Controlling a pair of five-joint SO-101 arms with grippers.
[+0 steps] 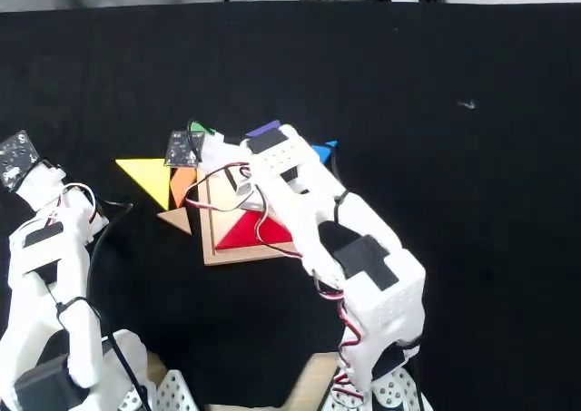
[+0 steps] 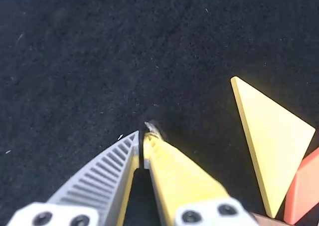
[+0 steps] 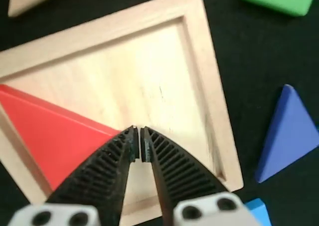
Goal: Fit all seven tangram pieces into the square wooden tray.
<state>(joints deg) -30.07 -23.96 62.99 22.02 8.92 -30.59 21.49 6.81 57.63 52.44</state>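
The right pincer point(image 3: 138, 132), shut and empty, hangs over the tray point(image 3: 212, 86). The yellow triangle point(image 1: 150, 175) lies nearer the left pincer point(image 2: 142, 136), also shut, empty.

No word, number, label or sign could be read in any view. The small dark circuit board point(image 1: 186, 148) above the square pale wooden tray point(image 3: 209, 81) carried pale specks too small to make out. So did the second circuit board point(image 1: 16, 157) on the other arm.
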